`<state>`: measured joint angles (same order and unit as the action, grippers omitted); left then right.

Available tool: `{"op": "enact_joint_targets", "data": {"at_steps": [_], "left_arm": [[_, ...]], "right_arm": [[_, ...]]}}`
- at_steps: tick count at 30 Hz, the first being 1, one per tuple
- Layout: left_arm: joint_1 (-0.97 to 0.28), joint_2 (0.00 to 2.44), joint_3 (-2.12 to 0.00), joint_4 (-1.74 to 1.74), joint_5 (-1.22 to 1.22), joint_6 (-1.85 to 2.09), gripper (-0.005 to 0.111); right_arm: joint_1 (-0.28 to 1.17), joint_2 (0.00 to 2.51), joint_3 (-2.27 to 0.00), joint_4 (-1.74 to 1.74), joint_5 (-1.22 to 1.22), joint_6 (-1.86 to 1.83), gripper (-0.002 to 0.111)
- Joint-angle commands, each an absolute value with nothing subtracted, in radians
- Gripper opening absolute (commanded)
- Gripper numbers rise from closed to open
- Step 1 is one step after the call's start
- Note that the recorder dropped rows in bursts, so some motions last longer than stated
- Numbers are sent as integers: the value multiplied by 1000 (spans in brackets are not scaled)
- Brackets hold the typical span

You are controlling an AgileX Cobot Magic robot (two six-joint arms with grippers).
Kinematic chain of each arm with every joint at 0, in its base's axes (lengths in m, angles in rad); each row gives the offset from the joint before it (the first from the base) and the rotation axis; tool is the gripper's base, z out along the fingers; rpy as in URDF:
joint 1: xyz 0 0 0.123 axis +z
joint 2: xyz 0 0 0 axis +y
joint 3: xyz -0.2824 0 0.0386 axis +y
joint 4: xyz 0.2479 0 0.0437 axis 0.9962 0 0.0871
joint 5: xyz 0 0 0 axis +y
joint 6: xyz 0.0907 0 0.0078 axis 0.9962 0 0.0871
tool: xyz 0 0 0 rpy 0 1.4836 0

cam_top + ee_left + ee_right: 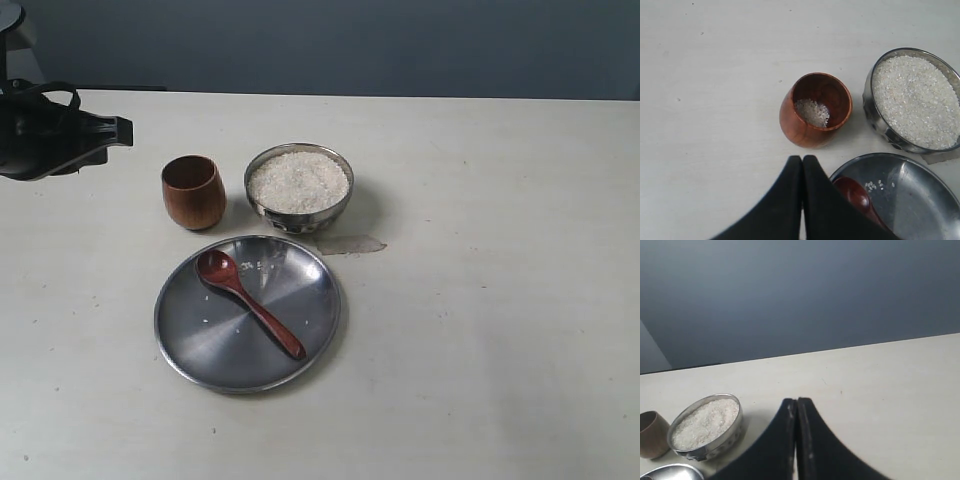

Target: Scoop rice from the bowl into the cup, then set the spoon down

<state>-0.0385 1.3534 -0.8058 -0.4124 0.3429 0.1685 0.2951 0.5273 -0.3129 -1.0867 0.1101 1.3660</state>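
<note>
Your left gripper (802, 160) is clenched on nothing, jaws pressed flat together. Just ahead of its tips stands the cup (816, 107) with a little rice (812, 112) inside. The full bowl (874, 122) sits close beside the cup, not touching it. The spoon (250, 303) lies inside the plate (195, 345), near your tips. Your right gripper (796, 402) is clenched empty too, with the bowl off to its left and bare table (880, 390) around it.

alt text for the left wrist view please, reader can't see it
A brown wooden cup with a little rice at its bottom stands on a pale table beside a steel bowl filled with rice. Nearest the camera, the shut left gripper partly hides a steel plate holding a reddish spoon and a few loose grains.
</note>
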Motion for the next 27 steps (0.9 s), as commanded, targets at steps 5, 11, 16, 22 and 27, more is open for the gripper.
{"op": "enact_joint_targets", "data": {"at_steps": [5,11,16,22,27], "left_arm": [[-41,1355,-809,-410,336,168,0],[-41,1355,-809,-410,336,168,0],[-41,1355,-809,-410,336,168,0],[-41,1355,-809,-410,337,168,0],[-41,1355,-809,-410,337,168,0]], "right_arm": [[291,524,-304,-1091,101,1359,0],[291,524,-229,-872,192,1246,0],[291,524,-190,-375,154,641,0],[291,524,-174,-174,287,415,0],[291,524,-161,-205,297,415,0]]}}
